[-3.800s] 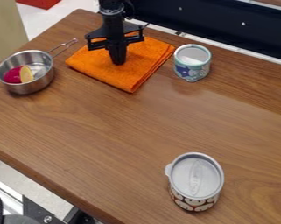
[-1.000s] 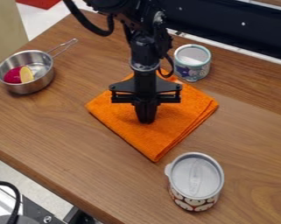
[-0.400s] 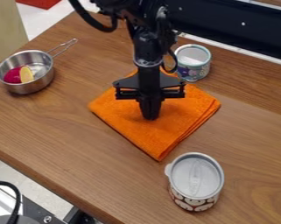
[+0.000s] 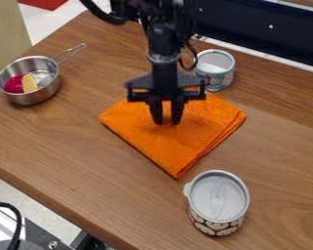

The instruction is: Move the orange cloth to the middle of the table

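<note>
On one table (image 4: 74, 146) | one orange cloth (image 4: 175, 149) | jaws parted, released | one pan (image 4: 38, 96) | two cans (image 4: 217, 202)

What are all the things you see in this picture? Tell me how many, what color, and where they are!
table: one, brown wood, under everything
cloth: one, orange, folded flat around the table's middle, below the gripper
pan: one, silver, on the table at the left
toy foods: two pieces, one dark pink and one yellowish, inside the pan
open can: one, pale with a teal rim, beyond the cloth, near the back edge
lidded can: one, grey lid over a red, white and dark pattern, at the near right
robot arm: one, black, coming in from the top
gripper: one, black, fingers apart, over the cloth
</note>
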`<state>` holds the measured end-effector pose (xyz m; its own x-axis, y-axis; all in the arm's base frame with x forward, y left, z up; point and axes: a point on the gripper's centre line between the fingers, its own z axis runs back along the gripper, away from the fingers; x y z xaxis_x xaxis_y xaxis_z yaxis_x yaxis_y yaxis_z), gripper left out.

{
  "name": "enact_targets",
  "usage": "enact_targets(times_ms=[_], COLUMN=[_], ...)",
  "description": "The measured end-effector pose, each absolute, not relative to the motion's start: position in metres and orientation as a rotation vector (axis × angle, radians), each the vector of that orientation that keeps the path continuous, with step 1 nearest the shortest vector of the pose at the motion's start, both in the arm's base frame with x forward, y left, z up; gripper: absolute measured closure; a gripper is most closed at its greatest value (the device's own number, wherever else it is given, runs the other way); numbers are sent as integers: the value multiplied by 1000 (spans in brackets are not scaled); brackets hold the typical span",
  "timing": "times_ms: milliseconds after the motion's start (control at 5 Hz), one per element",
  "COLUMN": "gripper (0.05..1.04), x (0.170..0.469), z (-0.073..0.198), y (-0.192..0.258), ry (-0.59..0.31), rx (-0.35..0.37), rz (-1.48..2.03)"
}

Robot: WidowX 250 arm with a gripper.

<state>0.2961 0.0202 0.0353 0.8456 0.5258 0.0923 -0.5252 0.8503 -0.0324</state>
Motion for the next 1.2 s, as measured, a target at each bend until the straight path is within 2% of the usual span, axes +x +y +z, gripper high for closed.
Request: enact_targets(times_ms=[200,400,600,1200], gripper=[357,113,85,85], x=[296,295,295,293], z=[37,37,45,68], y=[20,21,21,33], ry=[-95,-87,-89,-41], rx=[-9,-15,-25,-63], rz=[555,561,567,571])
